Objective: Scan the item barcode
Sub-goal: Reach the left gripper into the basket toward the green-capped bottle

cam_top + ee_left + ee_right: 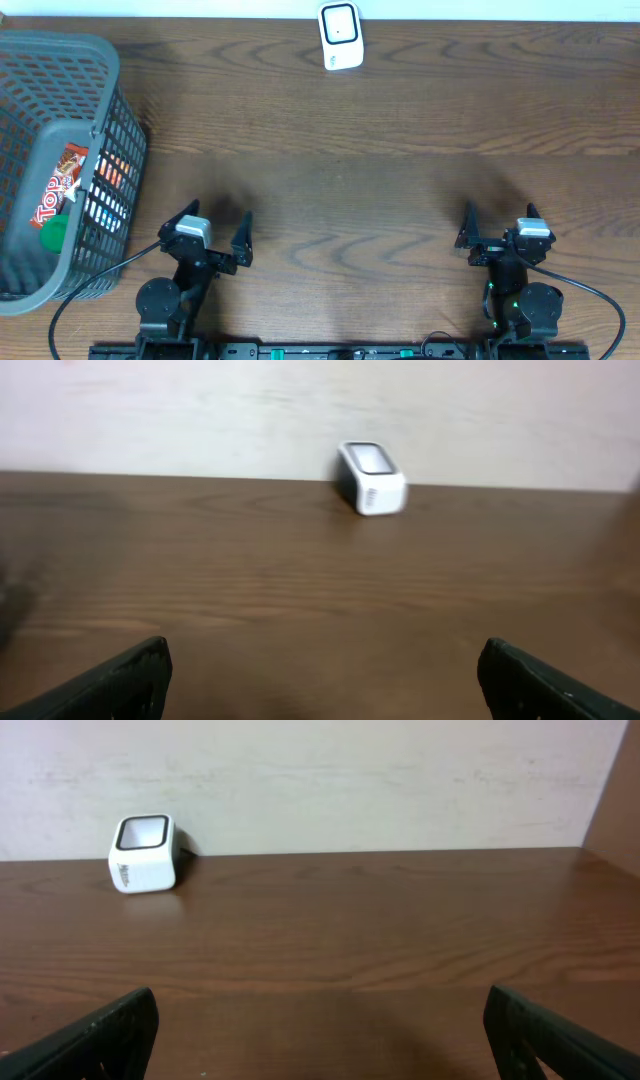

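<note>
The item, a red snack packet [58, 185], lies inside the grey mesh basket [118, 110] at the table's left edge, next to something green [54, 232]. A white barcode scanner [340, 36] stands at the far edge of the table; the left wrist view has the scanner [372, 478] ahead and slightly right, and the right wrist view has the scanner [145, 853] far to the left. My left gripper [214, 224] [325, 660] is open and empty near the front edge, just right of the basket. My right gripper [320, 1005] [498, 224] is open and empty at the front right.
The brown wooden table [340, 170] runs to a pale wall [350, 780] behind the scanner. Black cables [90, 285] loop outward from both grippers.
</note>
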